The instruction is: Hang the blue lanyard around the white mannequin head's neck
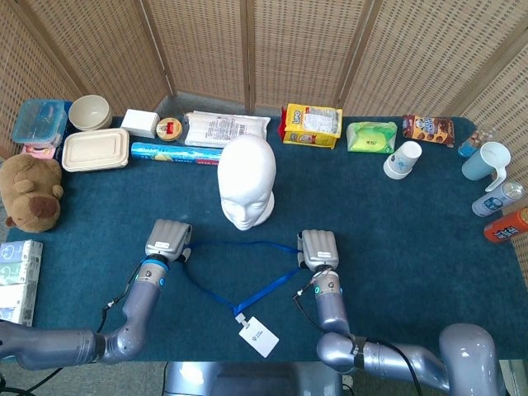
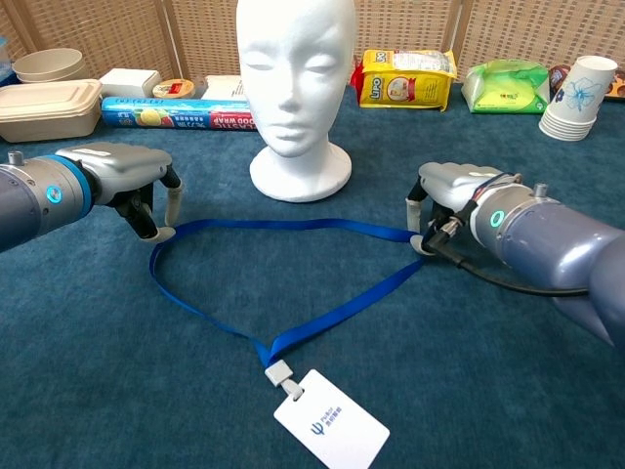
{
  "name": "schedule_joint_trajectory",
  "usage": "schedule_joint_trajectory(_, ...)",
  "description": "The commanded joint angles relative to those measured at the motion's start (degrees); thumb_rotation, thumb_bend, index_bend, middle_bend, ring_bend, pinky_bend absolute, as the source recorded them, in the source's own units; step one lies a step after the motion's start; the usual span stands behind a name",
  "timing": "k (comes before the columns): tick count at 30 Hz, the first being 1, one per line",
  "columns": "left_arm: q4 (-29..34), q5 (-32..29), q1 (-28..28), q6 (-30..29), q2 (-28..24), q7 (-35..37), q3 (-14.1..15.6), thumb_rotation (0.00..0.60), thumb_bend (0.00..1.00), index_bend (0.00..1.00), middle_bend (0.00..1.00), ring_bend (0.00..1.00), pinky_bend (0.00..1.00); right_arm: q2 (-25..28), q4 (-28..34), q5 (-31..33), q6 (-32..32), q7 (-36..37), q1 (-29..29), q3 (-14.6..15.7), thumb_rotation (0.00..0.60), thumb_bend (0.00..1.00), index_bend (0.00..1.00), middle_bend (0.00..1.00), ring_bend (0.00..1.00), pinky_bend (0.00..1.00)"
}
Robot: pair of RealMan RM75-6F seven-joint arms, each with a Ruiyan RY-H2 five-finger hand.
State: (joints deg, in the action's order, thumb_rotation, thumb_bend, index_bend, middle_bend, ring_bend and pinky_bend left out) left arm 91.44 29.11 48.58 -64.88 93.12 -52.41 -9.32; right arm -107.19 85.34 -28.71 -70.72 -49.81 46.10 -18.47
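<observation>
Chest view shows the blue lanyard [image 2: 293,293] lying flat on the desk [image 2: 508,391] as an open loop just in front of the white mannequin head [image 2: 297,88], its card reaching almost to the near edge. Its far run passes close before the head's base, the two sides slant toward the near edge and meet at a clip, and a white card [image 2: 330,428] lies beyond that, nearest the robot.

As a judgement, the strap is light, thin and limp: it will sag and twist once off the desk, and the card will hang as the only real weight, pulling the loop into a narrow drop. It is not fragile, but flat webbing is hard to pick off cloth, so the sensible holds are the two outer bends, well apart, to keep the loop wide enough to clear the head's crown.

That is where the hands are. The left hand [image 2: 122,176] stands at the loop's left bend with its fingers [image 2: 172,205] curled down, tips at the strap; whether they have actually pinched it I cannot tell. The right hand [image 2: 451,195] sits at the right bend, fingers curled in on the strap, apparently pinching it against the thumb. In the head view both hands [image 1: 168,239] [image 1: 318,247] flank the loop, the head midway behind them.
</observation>
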Motion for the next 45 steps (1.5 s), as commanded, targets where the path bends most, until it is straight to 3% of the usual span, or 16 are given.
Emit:
schedule_joint_trajectory(1,-0.1,-0.6,0.3,0.1,0.1,-0.3,0.2,0.544,0.36,0.49,1.00,1.00,1.00,0.0,0.0,0.1,0.2,0.2,0.0,0.0,0.600,0.49,0.61,1.00,1.00,1.00)
schedule_joint_trajectory(32,-1.0,-4.6,2.3,-0.8,1.5,-1.1,0.2,0.549,0.36,0.49,1.00,1.00,1.00,1.1,0.0,1.1,1.7,2.3,-0.1,0.1,0.600,0.49,0.61,1.00,1.00,1.00)
schedule_joint_trajectory(45,-1.5,-5.0,2.5,-1.9,2.3,-1.5,0.5,0.597,0.39,0.53,1.00,1.00,1.00,1.2,-0.4,1.4,2.0,3.0,-0.1,0.4,0.600,0.49,0.61,1.00,1.00,1.00)
